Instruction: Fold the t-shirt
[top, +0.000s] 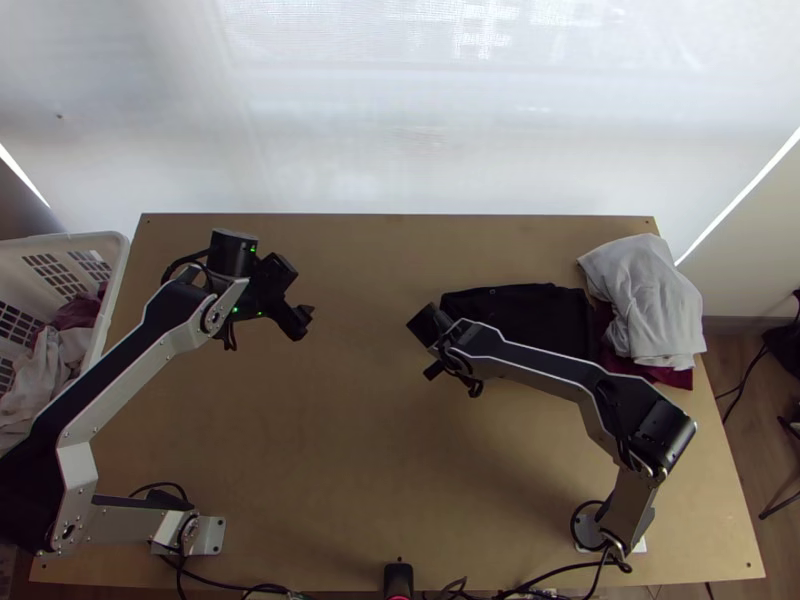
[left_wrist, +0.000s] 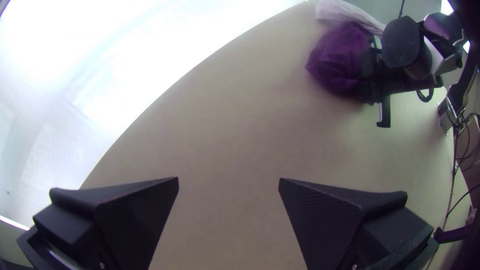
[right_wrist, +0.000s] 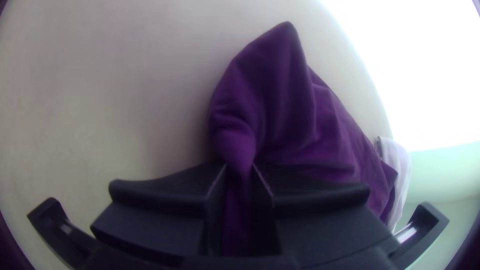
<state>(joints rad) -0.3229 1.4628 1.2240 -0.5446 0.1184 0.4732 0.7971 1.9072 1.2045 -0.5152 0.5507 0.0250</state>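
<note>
- Desk (top: 350, 450): the dark t-shirt (top: 530, 310) lies on it, right of middle towards the far edge, beside a white cloth (top: 645, 300) near the far right corner
- T-shirt: likely light, soft and limp, apt to slump between grips; outer corners look the best hold
- Right arm (top: 545, 367): covers the shirt's near side; collar and sleeves can't be made out
- Left end effector (left_wrist: 228, 179): wide open, holding nothing
- Right end effector (right_wrist: 239, 166): nearly closed on a gathered ridge of shirt; which part, I can't tell
</note>
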